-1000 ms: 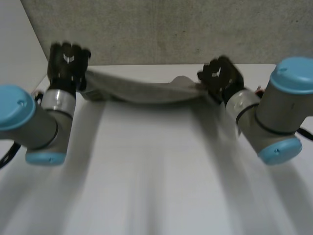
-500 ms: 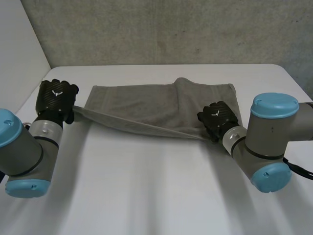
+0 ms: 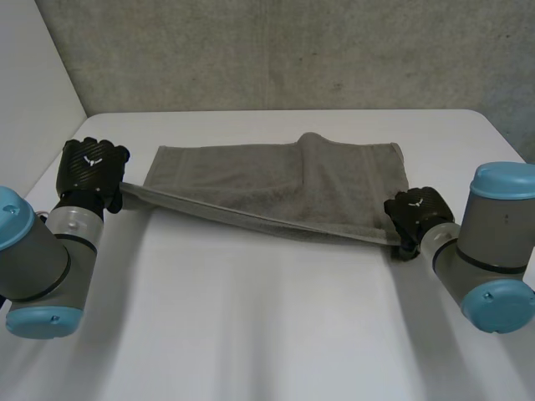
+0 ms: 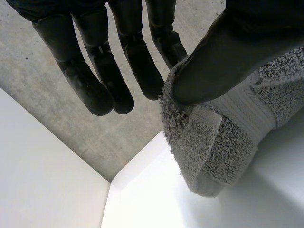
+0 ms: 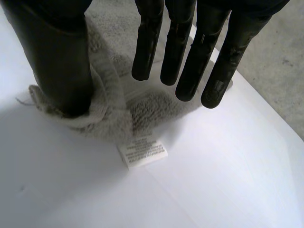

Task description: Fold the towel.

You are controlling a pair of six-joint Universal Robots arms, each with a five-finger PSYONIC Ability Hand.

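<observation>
Head view gives you the whole layout, so start there. The white table (image 3: 267, 334) takes up most of it, with a grey concrete wall (image 3: 276, 50) behind its far edge. Your towel (image 3: 276, 180) is the grey one spread left to right across the far half of the table, with a soft ridge running through it right of the middle. Its near edge is pulled into a straight line between the two hands, and on the left that edge sits a bit off the table. The left arm (image 3: 38, 259) comes in from the near left and the right arm (image 3: 493, 251) from the near right.

Your left hand (image 3: 90, 171) is at the towel's left end, close to the table's left edge. Left wrist view says it's got a real grip. The thumb (image 4: 228, 52) clamps the towel's corner against the side of one finger, while the other fingers (image 4: 90, 71) hang straight and free beside it. The corner is doubled over and dangles below the thumb, clear of the table.

Your right hand (image 3: 415, 215) is down low at the towel's near right corner. Right wrist view shows its thumb tip planted in the bunched-up corner, with the cloth puckered around it on the table. The fingers are straight, well apart from the thumb, over the towel. So that hand is loose and pinching nothing.

A small white label (image 5: 142, 153) lies flat on the table at the towel's edge, just past the thumb tip. Its print is too small to read.
</observation>
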